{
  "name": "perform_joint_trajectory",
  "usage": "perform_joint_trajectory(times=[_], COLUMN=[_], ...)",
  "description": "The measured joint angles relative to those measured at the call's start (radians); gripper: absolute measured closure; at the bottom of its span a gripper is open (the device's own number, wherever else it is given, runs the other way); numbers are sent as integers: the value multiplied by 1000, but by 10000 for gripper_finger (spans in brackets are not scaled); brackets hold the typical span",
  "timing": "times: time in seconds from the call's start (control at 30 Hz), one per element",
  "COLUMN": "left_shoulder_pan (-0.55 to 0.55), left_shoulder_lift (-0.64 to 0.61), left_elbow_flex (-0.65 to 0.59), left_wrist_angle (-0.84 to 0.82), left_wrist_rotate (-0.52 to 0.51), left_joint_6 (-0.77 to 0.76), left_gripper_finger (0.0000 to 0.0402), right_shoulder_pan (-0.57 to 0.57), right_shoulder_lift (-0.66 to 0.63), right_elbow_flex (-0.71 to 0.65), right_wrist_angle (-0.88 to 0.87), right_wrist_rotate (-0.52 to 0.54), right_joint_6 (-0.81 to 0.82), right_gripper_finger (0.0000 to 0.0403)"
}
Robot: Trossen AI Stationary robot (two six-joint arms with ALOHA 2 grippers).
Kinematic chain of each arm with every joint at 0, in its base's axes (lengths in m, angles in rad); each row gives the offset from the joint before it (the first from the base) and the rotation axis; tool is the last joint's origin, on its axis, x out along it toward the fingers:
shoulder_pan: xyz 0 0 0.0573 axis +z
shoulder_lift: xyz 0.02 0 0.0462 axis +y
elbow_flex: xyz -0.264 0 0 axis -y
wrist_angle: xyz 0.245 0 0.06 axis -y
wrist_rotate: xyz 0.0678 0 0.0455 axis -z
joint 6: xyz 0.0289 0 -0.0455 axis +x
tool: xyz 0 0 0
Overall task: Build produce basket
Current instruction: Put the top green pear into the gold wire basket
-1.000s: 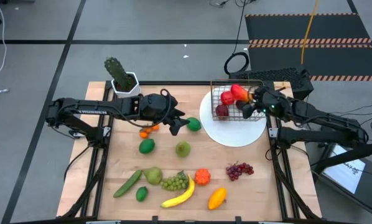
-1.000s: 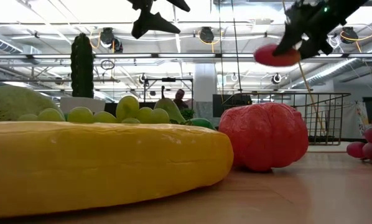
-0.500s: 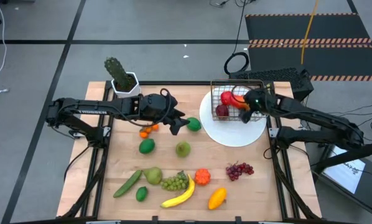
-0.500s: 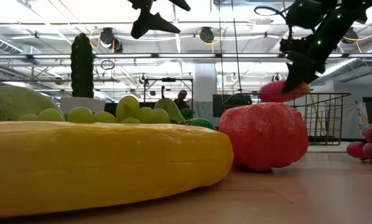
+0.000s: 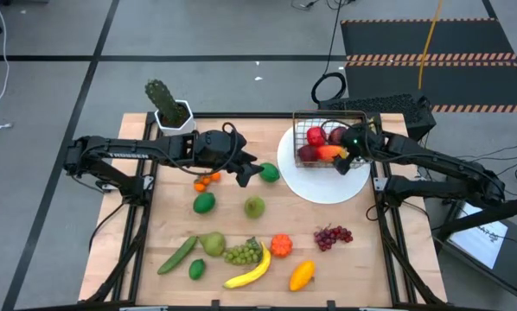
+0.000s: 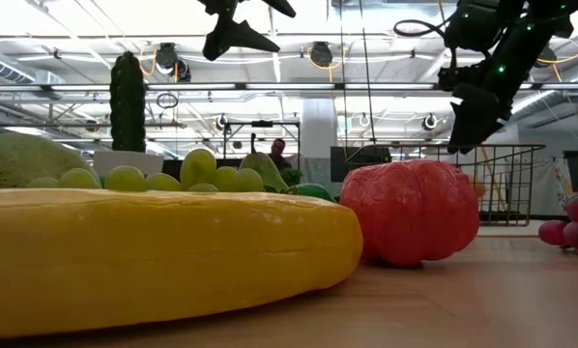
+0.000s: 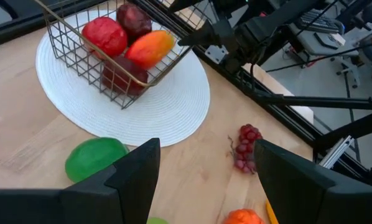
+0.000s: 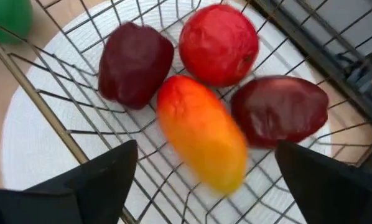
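The wire mesh basket (image 5: 328, 130) stands on a round white plate (image 5: 328, 183) at the table's far right. In it lie a red apple (image 8: 218, 43), two dark red apples (image 8: 135, 63) and a red-orange mango (image 8: 201, 134), which rests on the basket's bottom among them. My right gripper (image 5: 343, 158) hangs open just above the basket (image 8: 49, 112), its fingers to either side of the mango and clear of it. My left gripper (image 5: 245, 170) is open and empty above the table's middle, next to a green lime (image 5: 269, 172).
Loose produce lies on the table: small oranges (image 5: 207, 181), limes (image 5: 204, 203), a cucumber (image 5: 177, 255), a pear (image 5: 212, 244), green grapes (image 5: 243, 253), a banana (image 5: 252, 269), purple grapes (image 5: 332, 235), a yellow mango (image 5: 302, 275). A potted cactus (image 5: 168, 105) stands far left.
My right gripper has gone down over the basket with the red-orange mango and let it go. The mango has dropped from the fingers and now lies in the basket among the apples.
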Motion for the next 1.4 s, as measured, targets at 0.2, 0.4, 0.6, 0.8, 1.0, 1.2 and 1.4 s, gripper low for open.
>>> perform_joint_trajectory(times=[0.2,0.4,0.6,0.8,1.0,1.2,1.4], left_shoulder_pan=[-16,-75,-166,-269,-327,-327,-328], left_shoulder_lift=[0,0,0,0,29,130,221], left_elbow_flex=[0,0,0,0,1,2,1], left_wrist_angle=[-2,-8,-39,-182,-284,-242,-211], left_wrist_rotate=[39,65,65,-50,-183,-210,-240], left_joint_6=[-55,-100,-73,-15,126,255,196], left_gripper_finger=[144,144,144,144,144,144,144], right_shoulder_pan=[6,29,96,232,429,572,657], right_shoulder_lift=[-31,-103,-179,-221,-221,-221,-228], right_elbow_flex=[25,71,92,95,95,95,95], right_wrist_angle=[-15,1,52,131,222,372,362], right_wrist_rotate=[-40,-160,-246,-320,-254,-170,-162], right_joint_6=[135,300,463,697,835,806,791], right_gripper_finger=[10,11,12,12,12,12,12])
